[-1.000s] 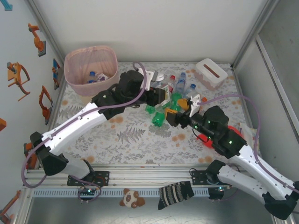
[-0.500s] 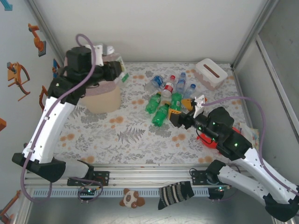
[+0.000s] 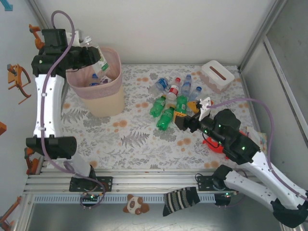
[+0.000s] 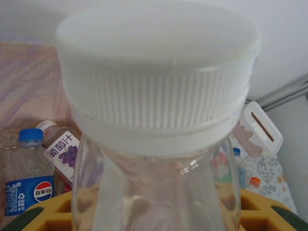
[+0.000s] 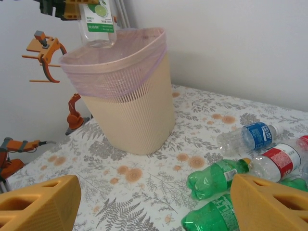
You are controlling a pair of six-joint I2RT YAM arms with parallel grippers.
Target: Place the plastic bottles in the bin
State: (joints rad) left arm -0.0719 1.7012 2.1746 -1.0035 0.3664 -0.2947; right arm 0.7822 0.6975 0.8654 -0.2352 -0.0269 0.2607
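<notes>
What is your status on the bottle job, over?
Left fingers shut on clear bottle, over the bin. Right fingers open, raised by the bottle pile. Bin mouth open.

The held bottle (image 4: 154, 192) is clear glossy plastic under a ribbed, matt white cap (image 4: 156, 82), the bin (image 5: 139, 115) is slatted cream plastic lined with thin translucent pink film (image 5: 115, 67), the green bottles (image 5: 214, 178) shine smooth and translucent, and the table (image 5: 144, 192) wears a matt printed covering.
</notes>
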